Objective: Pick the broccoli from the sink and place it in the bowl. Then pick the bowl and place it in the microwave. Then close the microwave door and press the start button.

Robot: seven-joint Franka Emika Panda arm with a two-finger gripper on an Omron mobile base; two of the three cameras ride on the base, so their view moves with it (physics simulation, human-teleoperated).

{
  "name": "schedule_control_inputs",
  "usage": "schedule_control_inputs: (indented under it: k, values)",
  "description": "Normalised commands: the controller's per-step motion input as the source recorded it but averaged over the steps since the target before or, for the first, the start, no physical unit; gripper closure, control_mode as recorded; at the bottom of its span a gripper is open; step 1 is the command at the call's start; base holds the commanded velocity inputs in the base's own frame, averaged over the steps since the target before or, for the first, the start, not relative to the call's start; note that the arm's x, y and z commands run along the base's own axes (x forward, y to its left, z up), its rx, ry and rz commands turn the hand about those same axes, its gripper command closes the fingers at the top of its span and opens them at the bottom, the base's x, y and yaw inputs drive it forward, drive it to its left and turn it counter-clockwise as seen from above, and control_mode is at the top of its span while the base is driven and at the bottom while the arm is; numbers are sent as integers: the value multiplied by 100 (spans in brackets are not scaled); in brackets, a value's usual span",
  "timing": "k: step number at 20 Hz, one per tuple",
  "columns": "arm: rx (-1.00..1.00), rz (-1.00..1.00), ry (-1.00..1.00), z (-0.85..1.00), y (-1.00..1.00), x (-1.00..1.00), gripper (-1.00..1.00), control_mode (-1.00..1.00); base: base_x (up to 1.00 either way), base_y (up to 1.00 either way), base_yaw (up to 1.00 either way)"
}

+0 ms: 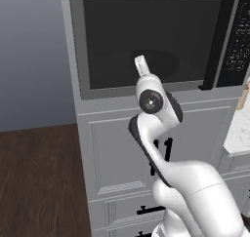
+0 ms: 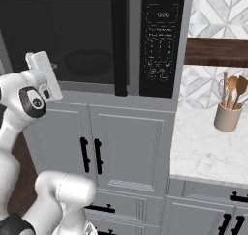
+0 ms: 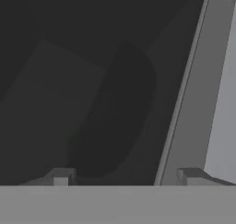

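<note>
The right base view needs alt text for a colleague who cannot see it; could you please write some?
The microwave door looks shut, and the bowl shows dimly through its dark window, with the robot's white arm raised in front of it at the left. A black control panel sits right of the door's vertical handle, grey cabinet doors lie below, and a utensil holder stands on the white counter.

My arm [image 1: 161,133] is glossy white, built of rounded, bulbous segments; dark charcoal bands mark the joints; a round black cap with a pale centre sits on one joint; my two fingertips [image 3: 62,176] are small, blocky and grey.
</note>
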Motion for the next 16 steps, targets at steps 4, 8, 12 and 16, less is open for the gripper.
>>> schedule_control_inputs:
  k: [4, 8, 12, 16]
  values:
    - [8, 17, 5, 0, -49, -3, -100, -100, 0, 0, 0]
    - [21, 18, 0, 21, -87, -47, -100, -100, 0, 0, 0]
    - [31, 16, 10, 49, -100, -62, -100, -100, 0, 0, 0]
    - [30, 9, 16, 23, -100, -81, -100, -100, 0, 0, 0]
